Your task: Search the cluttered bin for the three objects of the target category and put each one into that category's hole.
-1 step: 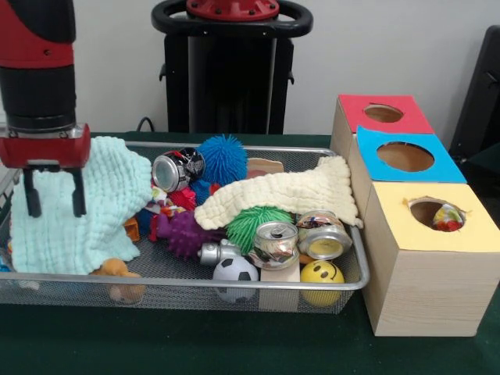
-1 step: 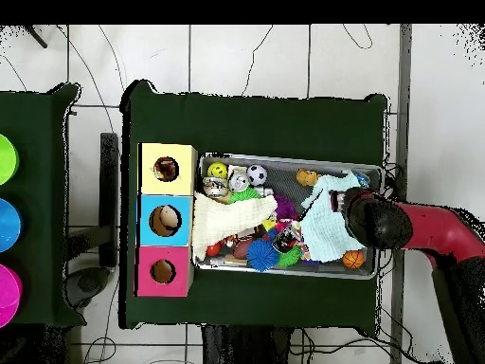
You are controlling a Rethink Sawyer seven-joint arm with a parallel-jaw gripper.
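front view: gripper (image 1: pixel 55 194) hanging over one end of the wire bin (image 1: pixel 187 283), two black fingers (image 1: pixel 32 195) spread apart, nothing between them, tips level with the upper folds of a pale green cloth (image 1: pixel 78 211) right behind and below them. beside the fingers, toward the boxes: a crushed can (image 1: pixel 176 169) lying on its side, a blue spiky ball (image 1: pixel 222 159), a purple spiky toy (image 1: pixel 183 233), a cream cloth (image 1: pixel 281 195) draped across the pile and over the bin's rim. further from the fingers, under that cream cloth: a green spiky ball (image 1: pixel 254 221), two more dented cans (image 1: pixel 275 244) and (image 1: pixel 324 234) touching each other, a small soccer ball (image 1: pixel 235 275), a yellow smiley ball (image 1: pixel 322 277). well away from the fingers, outside the bin: a wooden box with a yellow-topped hole (image 1: pixel 433 212) holding something shiny inside, then a blue-topped hole (image 1: pixel 405 156), then a red-topped hole (image 1: pixel 383 113). cannot tell which category counts as the target.

overhead view: red arm (image 2: pixel 436 232) reaching in over the bin's end, gripper (image 2: pixel 365 216) above the pale green cloth (image 2: pixel 327 223), fingers hidden under the wrist. an orange ball (image 2: pixel 352 259) just beside the wrist, against the bin's rim. cream cloth (image 2: pixel 232 220) stretched toward the blue-topped hole (image 2: pixel 165 220).
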